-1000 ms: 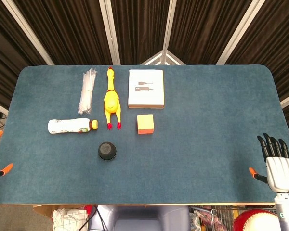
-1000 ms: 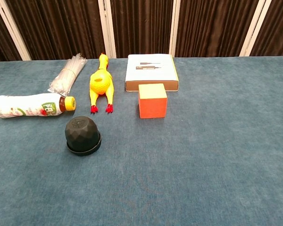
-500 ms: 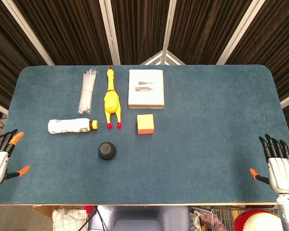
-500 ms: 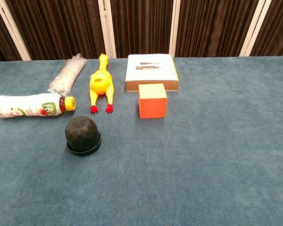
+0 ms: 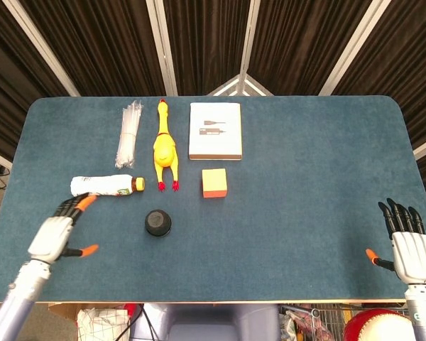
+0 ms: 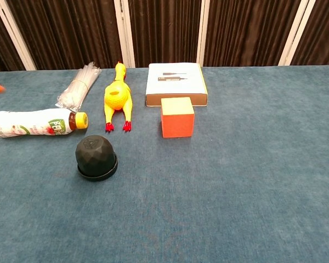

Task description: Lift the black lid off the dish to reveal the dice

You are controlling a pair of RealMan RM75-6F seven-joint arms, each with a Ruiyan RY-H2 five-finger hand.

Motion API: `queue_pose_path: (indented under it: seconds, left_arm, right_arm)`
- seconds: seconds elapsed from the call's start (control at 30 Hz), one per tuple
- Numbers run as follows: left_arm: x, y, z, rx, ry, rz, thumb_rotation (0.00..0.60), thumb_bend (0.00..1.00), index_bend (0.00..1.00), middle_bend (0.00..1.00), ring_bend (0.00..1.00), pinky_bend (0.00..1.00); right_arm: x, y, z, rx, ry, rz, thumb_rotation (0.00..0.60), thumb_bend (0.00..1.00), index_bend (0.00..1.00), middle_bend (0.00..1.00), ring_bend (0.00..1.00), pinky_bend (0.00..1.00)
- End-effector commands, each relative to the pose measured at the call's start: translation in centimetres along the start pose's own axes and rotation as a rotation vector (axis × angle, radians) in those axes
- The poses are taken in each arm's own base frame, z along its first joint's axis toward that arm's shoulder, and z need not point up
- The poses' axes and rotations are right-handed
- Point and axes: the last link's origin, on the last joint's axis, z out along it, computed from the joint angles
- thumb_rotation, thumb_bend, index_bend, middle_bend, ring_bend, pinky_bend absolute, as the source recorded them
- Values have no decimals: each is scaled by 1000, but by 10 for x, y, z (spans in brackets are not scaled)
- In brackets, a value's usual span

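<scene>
The lid is sitting untouched on its dish near the table's front, below the bottle; nothing is lifted yet, so no dice are showing. The left hand is hovering nearby, fingers spread and empty; the right hand is waiting released at the near right corner.

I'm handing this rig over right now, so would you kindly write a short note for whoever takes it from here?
Left hand: holds nothing, fingers apart, over the near left of the table, short of the black lid and near the lying bottle.
Right hand: holds nothing, fingers apart, at the table's near right corner.
The black lid still sits on its dish, in front of the rubber chicken; the dice are hidden.
Done: nothing lifted.
Left: grip the lid and lift it off.
</scene>
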Motion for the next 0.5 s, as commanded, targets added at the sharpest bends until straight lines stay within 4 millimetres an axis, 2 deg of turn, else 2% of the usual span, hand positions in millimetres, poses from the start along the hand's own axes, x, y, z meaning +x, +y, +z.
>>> queue_pose_path:
  seconds: [0.03,0.17,0.27,0.5]
  left_arm:
    - [-26,22,18,-45,-66,-28,600,102,102,0,0,0]
    - [-46,37,30,-64,-116,-13,600,94,105,0,0,0]
    - [-54,46,35,-63,-115,-27,600,86,109,0,0,0]
    - [-72,49,45,-35,-99,-119,600,84,119,0,0,0]
  right_arm:
    - [0,0,0,0,1,1,600,189,60,31,67,0]
    - [1,2,0,-6,2,8,600,190,60,31,67,0]
    - [1,4,1,-11,2,11,600,189,60,31,67,0]
    - [3,7,1,-15,0,22,600,189,60,31,67,0]
